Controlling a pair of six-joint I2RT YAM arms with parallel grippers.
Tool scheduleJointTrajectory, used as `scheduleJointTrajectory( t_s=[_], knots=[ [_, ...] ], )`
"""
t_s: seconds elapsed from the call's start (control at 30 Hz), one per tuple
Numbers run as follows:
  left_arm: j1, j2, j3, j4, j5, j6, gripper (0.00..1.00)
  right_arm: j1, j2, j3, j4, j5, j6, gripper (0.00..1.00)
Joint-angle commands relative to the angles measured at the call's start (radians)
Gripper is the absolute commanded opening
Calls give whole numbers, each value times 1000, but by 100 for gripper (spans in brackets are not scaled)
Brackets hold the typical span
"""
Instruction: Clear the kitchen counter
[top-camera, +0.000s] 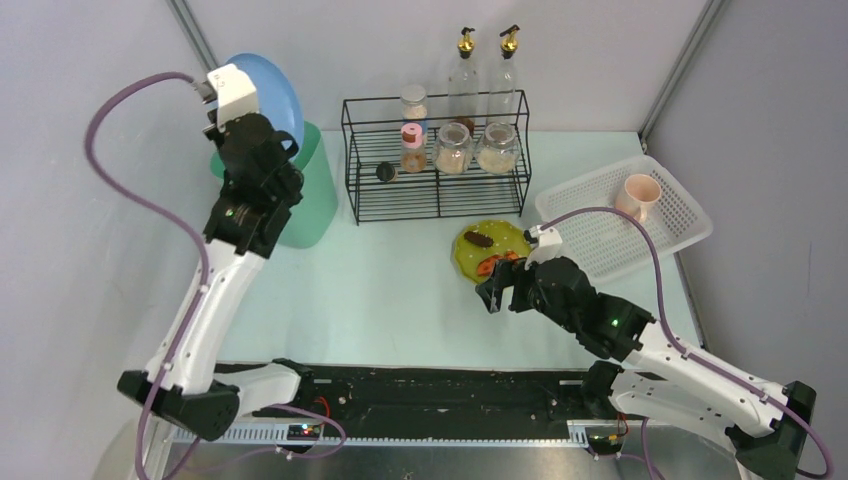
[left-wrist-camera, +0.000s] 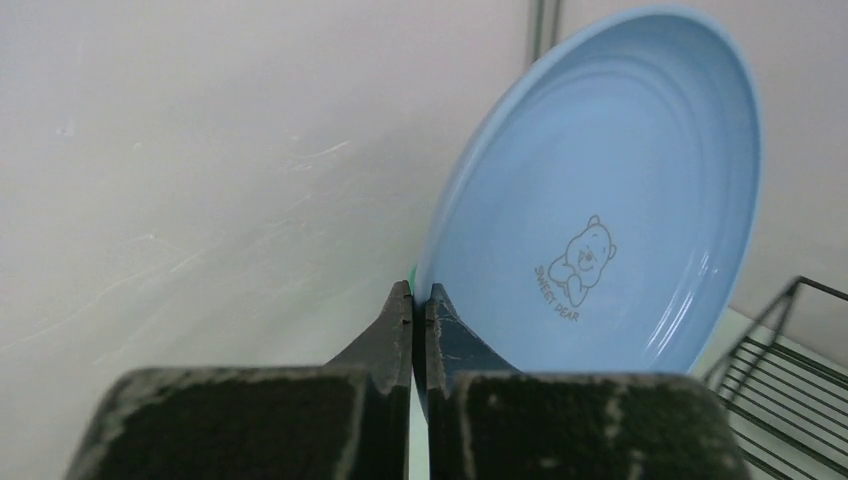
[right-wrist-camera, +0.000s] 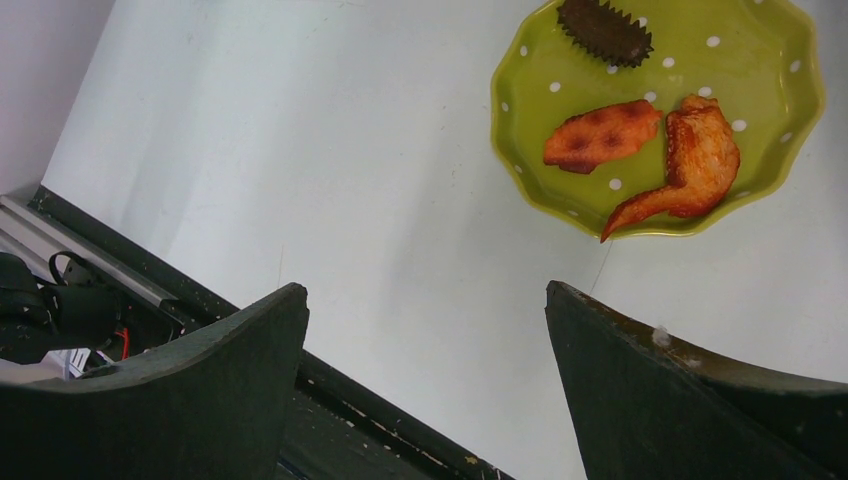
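My left gripper (top-camera: 283, 140) is raised at the back left and shut on the rim of a blue plate (top-camera: 270, 95). The plate stands on edge above a mint-green bin (top-camera: 312, 190). In the left wrist view the fingertips (left-wrist-camera: 420, 295) pinch the lower edge of the plate (left-wrist-camera: 620, 200), which bears a bear drawing. My right gripper (top-camera: 492, 290) hangs open over the kitchen counter (top-camera: 380, 290), just in front of a green dotted plate (top-camera: 490, 250). That plate (right-wrist-camera: 780, 80) carries a chicken wing (right-wrist-camera: 695, 160), an orange piece (right-wrist-camera: 600, 135) and a brown piece (right-wrist-camera: 605, 30). Nothing lies between the right gripper's (right-wrist-camera: 425, 290) fingers.
A black wire rack (top-camera: 435, 195) with several jars stands at the back centre, two glass bottles (top-camera: 485, 70) behind it. A white slatted basket (top-camera: 600, 230) at the right holds a pink cup (top-camera: 638, 195). The arms' black base rail (top-camera: 430, 385) runs along the near edge.
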Motion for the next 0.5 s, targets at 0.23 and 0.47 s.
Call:
scheduleJointTrajectory(
  t_s=[0.23, 0.47],
  knots=[
    [-8, -153, -28, -368, 584, -487, 0, 7, 53, 148, -17, -48, -29, 92],
    [-8, -187, -144, -377, 1022, -605, 0, 5, 89, 235, 14, -104, -57, 92]
  ],
)
